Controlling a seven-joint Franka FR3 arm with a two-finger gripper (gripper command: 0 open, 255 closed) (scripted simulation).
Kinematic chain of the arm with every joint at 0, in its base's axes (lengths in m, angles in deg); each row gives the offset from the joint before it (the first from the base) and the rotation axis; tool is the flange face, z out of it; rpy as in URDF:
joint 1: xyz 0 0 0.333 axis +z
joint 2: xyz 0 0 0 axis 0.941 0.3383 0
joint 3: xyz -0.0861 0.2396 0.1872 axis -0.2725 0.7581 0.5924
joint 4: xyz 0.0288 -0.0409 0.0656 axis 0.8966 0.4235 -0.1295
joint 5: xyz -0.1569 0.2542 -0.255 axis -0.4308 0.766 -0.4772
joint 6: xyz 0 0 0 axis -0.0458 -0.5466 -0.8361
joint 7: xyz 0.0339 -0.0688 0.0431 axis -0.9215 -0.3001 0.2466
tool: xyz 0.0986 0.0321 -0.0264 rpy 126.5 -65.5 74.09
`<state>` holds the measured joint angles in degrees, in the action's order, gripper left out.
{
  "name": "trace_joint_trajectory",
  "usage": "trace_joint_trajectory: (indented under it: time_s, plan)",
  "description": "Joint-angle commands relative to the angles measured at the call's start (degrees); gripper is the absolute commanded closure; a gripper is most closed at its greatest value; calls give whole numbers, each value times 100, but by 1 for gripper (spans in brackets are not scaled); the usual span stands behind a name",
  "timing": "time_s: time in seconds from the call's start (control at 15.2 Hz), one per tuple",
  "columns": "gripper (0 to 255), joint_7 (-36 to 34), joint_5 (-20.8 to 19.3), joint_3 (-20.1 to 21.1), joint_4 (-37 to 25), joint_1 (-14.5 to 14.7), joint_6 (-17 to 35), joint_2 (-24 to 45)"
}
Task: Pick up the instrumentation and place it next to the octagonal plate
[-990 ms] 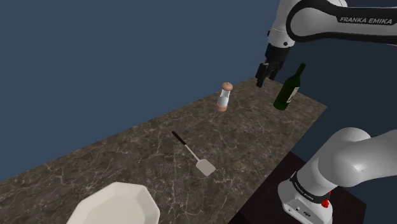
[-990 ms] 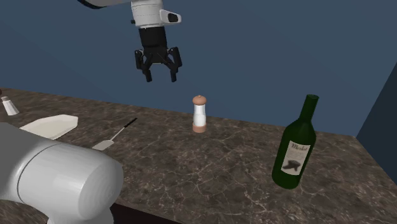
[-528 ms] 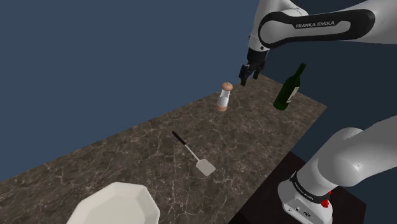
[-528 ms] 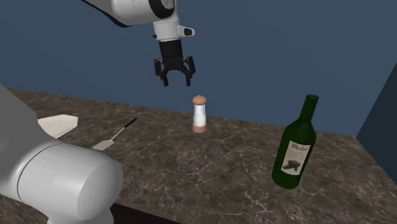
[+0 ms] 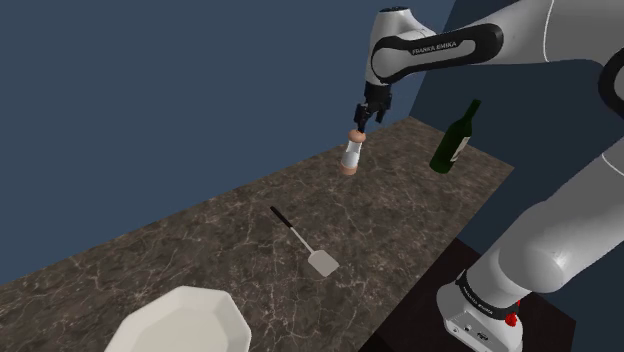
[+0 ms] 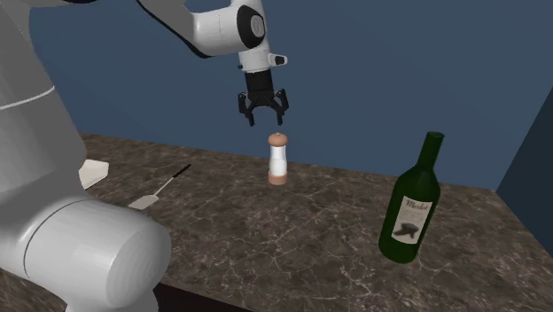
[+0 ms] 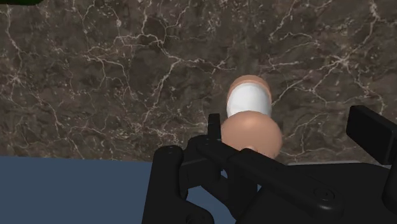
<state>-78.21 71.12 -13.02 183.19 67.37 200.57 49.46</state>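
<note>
the tool (image 6: 261, 113) hangs wide open and holds nothing, its 2 black fingers (image 6: 246, 112) spread and pointing down. the second exterior view gives clear air between the fingertips and the shaker (image 6: 278, 159) below, with the tool a little toward that view's left of the cap. from the shoulder view the tool (image 5: 361, 118) overlaps the top of the shaker (image 5: 351, 155), so that gap cannot be read there. the wrist view looks almost straight down on the shaker (image 7: 251, 118): its round tan cap lies between the fingers of the tool (image 7: 291, 124), close to 1 finger (image 7: 214, 124) and well apart from the other.

the shaker stands upright on the marbled brown tabletop (image 5: 200, 240), near the far edge against the blue wall, long axis vertical, tan cap up, white body, tan base down.

the shoulder view shows most of the white 8-sided plate (image 5: 185, 322) at its lower edge, well apart from the shaker, with a spatula (image 5: 303, 243) lying flat between them. in the second exterior view just a corner of the plate (image 6: 93, 173) peeks past the arm, beside the spatula (image 6: 159, 188). a green wine bottle (image 6: 411, 206) stands toward that view's right, leaning a little.
</note>
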Motion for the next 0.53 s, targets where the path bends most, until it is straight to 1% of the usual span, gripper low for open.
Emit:
trace_joint_trajectory:
  time_s: [0.0,0.26,0.33,0.46]
  plan:
    - [0,18,-9,-10,-402,-7,110,499]
    - [0,91,-20,-37,-1197,-40,234,1391]
    - [0,96,-20,-37,-1263,-44,239,1459]
    - [0,92,-26,-45,-1171,-57,380,1507]
